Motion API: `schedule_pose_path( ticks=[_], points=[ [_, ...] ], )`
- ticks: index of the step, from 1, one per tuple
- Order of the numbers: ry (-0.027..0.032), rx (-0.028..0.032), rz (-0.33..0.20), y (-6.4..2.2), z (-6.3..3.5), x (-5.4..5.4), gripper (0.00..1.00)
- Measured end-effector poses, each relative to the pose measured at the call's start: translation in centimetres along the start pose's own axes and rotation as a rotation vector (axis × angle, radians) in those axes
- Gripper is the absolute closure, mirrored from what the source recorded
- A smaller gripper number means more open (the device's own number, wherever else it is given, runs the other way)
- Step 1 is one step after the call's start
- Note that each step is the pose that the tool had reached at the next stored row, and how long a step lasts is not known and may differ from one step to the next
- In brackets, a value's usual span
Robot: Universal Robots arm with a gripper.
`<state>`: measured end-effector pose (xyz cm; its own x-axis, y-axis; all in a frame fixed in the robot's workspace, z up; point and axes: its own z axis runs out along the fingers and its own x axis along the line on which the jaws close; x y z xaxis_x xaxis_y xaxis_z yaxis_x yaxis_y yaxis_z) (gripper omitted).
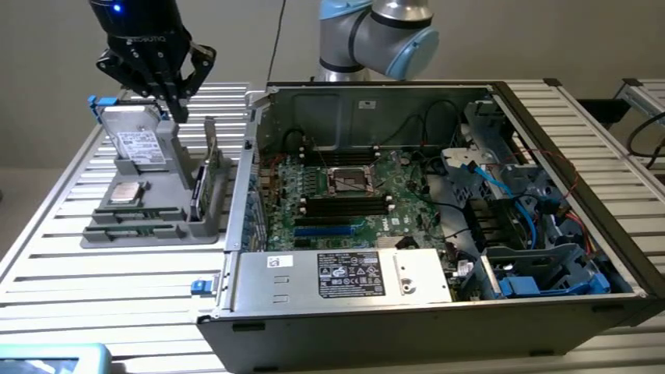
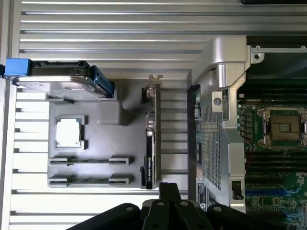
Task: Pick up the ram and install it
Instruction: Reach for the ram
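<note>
At the near end of the grey parts tray [image 1: 156, 240], the ram [image 1: 135, 231] sits low in its slotted holders, untouched. A processor chip [image 1: 127, 192] lies just behind it, and a tall expansion card [image 1: 211, 183] stands on edge along the tray's side that faces the open computer case [image 1: 416, 319]. I judge the trouble lies here. The stick is thin and sunk between holder clips, so a descent slightly off line could nip a clip or the card instead, or lift the stick crooked. Farther back, the hard drive [image 1: 138, 144] leans at the tray's far end. High above the card's near end hang the jaws, fully closed, holding nothing and apparently touching nothing, well apart from the ram, over the slatted surface [image 1: 62, 312].
</note>
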<state>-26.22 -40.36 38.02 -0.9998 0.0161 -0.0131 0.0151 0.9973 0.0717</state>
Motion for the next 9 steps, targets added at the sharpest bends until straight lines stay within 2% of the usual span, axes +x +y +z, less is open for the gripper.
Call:
schedule_pose_path(
  ticks=[9],
  points=[
    [0.0005,0.0003,-0.006,-0.13,0.81,3.7,0.89]
  ],
)
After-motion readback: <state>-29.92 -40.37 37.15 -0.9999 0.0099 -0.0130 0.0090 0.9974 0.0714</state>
